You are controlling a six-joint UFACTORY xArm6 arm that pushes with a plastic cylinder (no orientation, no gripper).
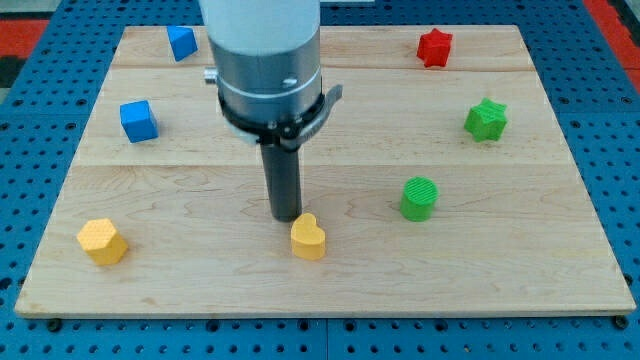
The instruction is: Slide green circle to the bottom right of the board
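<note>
Task not begun; green circle point(420, 198) right of desk point(330, 290) centre, well short of bottom-right corner. No hand fitted, only a rod; nothing held; tip point(287, 217) down on desk, just beside yellow heart point(308, 238), well left of circle, no contact. Remaining: reach circle's upper-left side; push toward the view's bottom right.

One raised front view takes in the whole board point(330, 290).
</note>
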